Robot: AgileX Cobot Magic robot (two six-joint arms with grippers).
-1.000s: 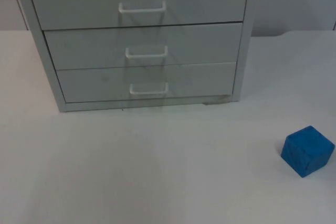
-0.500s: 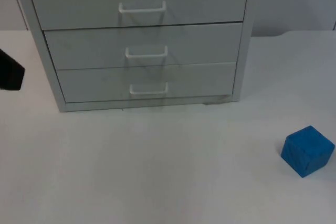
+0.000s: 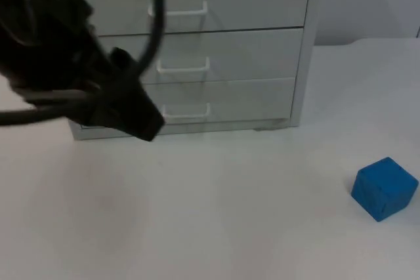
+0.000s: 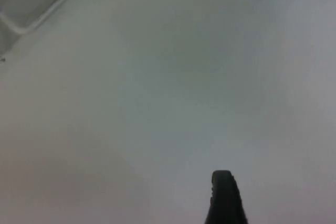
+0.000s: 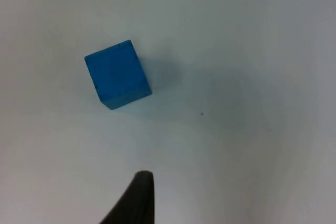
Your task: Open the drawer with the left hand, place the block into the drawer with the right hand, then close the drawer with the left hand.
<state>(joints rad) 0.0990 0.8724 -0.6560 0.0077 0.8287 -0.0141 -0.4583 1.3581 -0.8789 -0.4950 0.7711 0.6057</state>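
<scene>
Drawer: the lowest drawer [image 3: 223, 101] of the grey cabinet [image 3: 303, 50] is fully shut, front flush with the frame; the two drawers above it are shut too.
Handles: each drawer front carries a white bar handle; the lowest handle [image 3: 187, 112] is just right of the left arm in the top view.
Block: the blue block [image 3: 384, 188] sits on the white bench [image 3: 249, 214], well apart from the cabinet, toward the right arm's side; the right wrist view also shows it [image 5: 117, 74] resting flat on the bench.
Left end effector: [image 3: 141, 122] hangs in front of the cabinet's lower left part, near the lowest handle; cannot tell whether it is released or clenched.
Right end effector: one black fingertip [image 5: 137, 198] over the bench near the block, apart from it; state cannot be told.
</scene>
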